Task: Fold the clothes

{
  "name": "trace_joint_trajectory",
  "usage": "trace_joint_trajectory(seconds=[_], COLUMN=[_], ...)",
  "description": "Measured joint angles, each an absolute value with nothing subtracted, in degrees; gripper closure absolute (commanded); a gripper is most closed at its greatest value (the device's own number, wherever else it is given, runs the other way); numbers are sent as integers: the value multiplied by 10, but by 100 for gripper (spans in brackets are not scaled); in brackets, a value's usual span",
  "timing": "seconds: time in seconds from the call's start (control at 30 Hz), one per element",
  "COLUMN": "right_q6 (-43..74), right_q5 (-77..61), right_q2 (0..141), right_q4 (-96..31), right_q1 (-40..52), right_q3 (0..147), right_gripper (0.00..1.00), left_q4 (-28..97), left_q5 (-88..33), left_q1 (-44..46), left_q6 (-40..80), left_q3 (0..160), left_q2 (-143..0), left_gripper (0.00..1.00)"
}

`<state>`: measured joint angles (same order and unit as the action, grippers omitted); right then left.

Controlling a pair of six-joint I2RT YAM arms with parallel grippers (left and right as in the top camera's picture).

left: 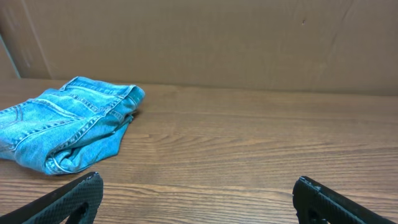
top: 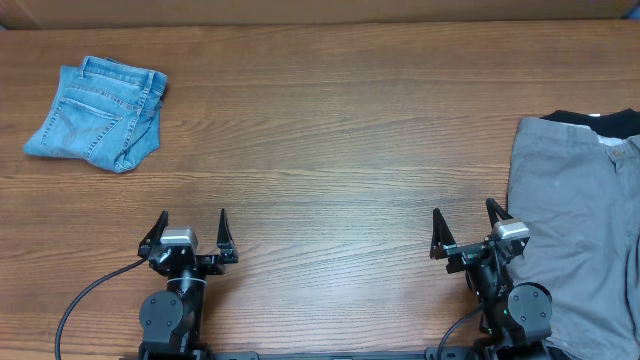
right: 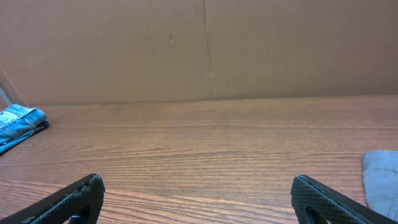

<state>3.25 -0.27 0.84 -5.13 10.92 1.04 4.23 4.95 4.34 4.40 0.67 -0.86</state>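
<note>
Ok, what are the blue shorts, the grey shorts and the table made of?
Blue shorts: denim, it seems; faded light blue with pale stitched seams and a back pocket. Grey shorts: a plain woven cloth, maybe cotton; matte and softly creased. Table: wood or a wood-look top; brown grain lines run along it, with a slight sheen.

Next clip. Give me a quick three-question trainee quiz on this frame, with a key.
1. True or false: the left gripper and the right gripper both stand open and hold nothing.
2. The denim shorts lie on the table at: A) its far left, B) its centre, C) beside the right gripper.
3. What colour is the garment showing past the far edge of the grey-khaki shorts?
Key: 1 true; 2 A; 3 black.
</note>
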Motion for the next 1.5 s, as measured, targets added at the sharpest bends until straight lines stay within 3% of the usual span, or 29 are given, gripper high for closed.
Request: trace_joint_trajectory(seconds=[0.63, 0.87, 1.17, 1.5], right_q6=[35, 127, 163, 121], right_q5=[-22, -105, -144, -117], right_q2=[8, 9, 53, 343], right_q4=[-42, -1, -21, -222], right_q1=[109, 109, 109, 109], right_q3=[10, 40, 170, 413], right_gripper=[0, 0, 0, 0], left_q4=[28, -12, 37, 213], left_q5=[-48, -84, -88, -62], left_q1=[44, 44, 44, 44], left_q6=[104, 121, 68, 56], left_q3=[6, 32, 209, 514], left_q2=[-9, -9, -77, -374], left_gripper=[0, 0, 0, 0])
